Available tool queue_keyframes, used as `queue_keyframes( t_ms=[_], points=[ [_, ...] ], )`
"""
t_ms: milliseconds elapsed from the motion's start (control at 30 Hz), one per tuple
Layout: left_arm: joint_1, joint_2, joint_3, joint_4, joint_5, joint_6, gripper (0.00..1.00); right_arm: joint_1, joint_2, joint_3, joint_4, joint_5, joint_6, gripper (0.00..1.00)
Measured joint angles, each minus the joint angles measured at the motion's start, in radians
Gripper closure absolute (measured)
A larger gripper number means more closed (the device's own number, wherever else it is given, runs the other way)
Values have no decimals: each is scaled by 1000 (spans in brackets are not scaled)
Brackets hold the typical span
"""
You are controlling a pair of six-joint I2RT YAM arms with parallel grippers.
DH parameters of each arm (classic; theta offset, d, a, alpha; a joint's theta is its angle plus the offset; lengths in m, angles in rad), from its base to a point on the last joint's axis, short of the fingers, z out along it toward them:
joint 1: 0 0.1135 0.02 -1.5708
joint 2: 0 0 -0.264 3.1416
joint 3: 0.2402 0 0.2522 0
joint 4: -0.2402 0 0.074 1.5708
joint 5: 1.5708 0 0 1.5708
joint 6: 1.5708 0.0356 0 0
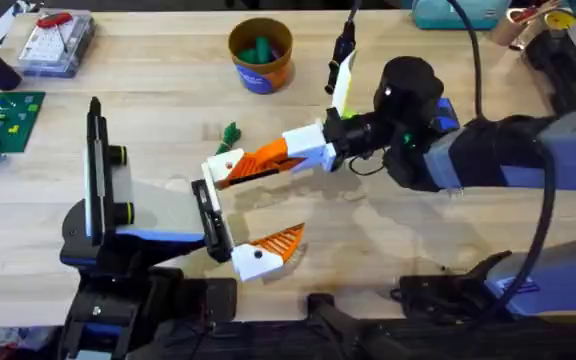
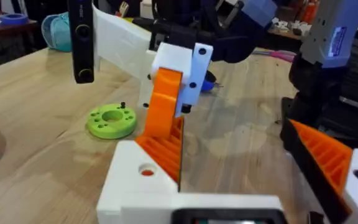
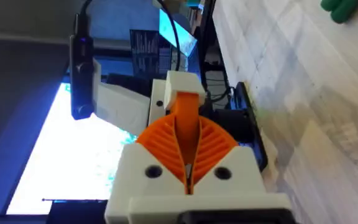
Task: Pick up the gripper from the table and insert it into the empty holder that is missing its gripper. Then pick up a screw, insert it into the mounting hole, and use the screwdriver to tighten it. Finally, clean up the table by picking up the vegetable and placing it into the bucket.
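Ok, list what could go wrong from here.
The right pincer is shut on the gripper by its tapering orange tip, so the piece may slip or tilt as its white base meets the holder. The vegetable lies on the table close beside the right pincer and could get knocked away.

Even bright overhead light; soft shadows on table [image 1: 388, 230]; blue glare in right wrist view; slight blur.
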Motion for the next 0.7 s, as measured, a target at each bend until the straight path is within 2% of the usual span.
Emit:
queue_keyframes(
  t_ms=[567, 700],
  points=[
    [0, 0, 0, 0, 0, 0, 9, 0, 0, 0, -1, 3, 0, 989],
    [0, 0, 0, -1, -1, -5, 9, 0, 0, 18, -57, 2, -8, 989]
  ],
)
